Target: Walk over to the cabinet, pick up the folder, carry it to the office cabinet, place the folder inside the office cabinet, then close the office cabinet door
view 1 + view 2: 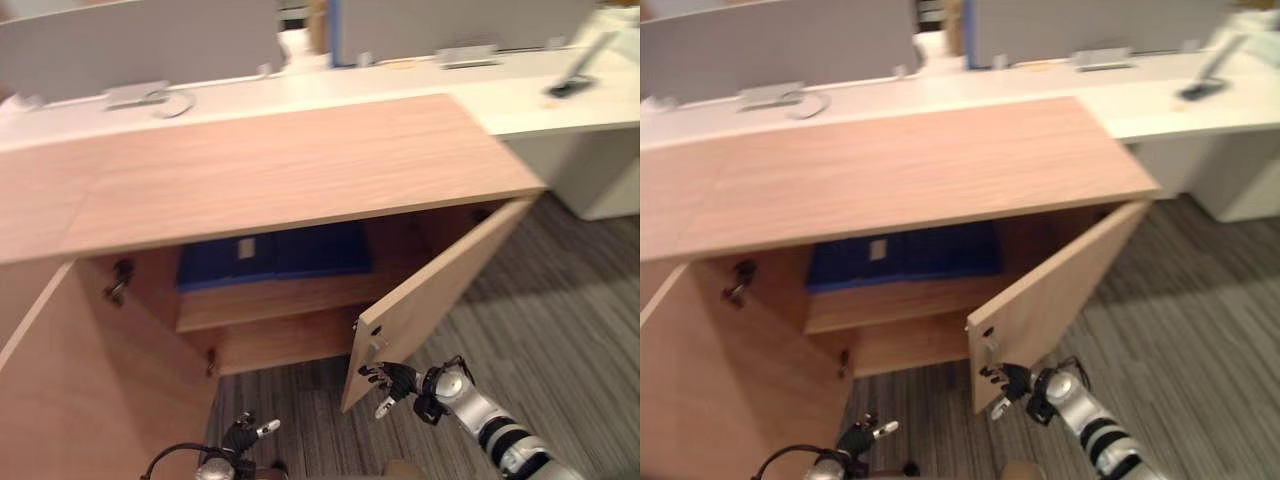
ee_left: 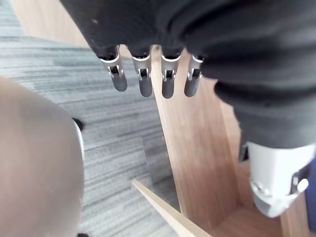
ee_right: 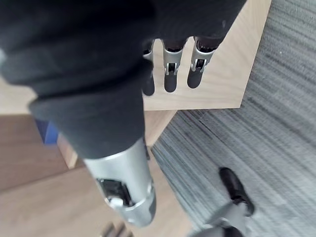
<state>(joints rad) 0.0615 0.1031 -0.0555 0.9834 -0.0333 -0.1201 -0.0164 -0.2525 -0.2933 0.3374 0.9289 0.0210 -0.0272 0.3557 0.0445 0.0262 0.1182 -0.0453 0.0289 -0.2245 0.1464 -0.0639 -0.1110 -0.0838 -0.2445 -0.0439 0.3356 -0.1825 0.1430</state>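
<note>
The right hand (image 1: 398,382) is held at the lower corner of the open cabinet door (image 1: 440,290), its fingers (image 3: 170,79) straight and spread towards the panel, with nothing gripped; contact cannot be told. The right forearm (image 1: 500,432) is angled up from below that corner. The left hand (image 1: 243,434) is held lower, to the left of the door, its fingers relaxed and empty.

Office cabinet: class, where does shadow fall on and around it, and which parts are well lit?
Left eye view: the cabinet top is brightly lit, while the interior beneath is shaded, so the blue folder looks dark; the open right door throws a shadow on the carpet behind it. Right wrist view: that door's face is evenly lit, without glare.
</note>
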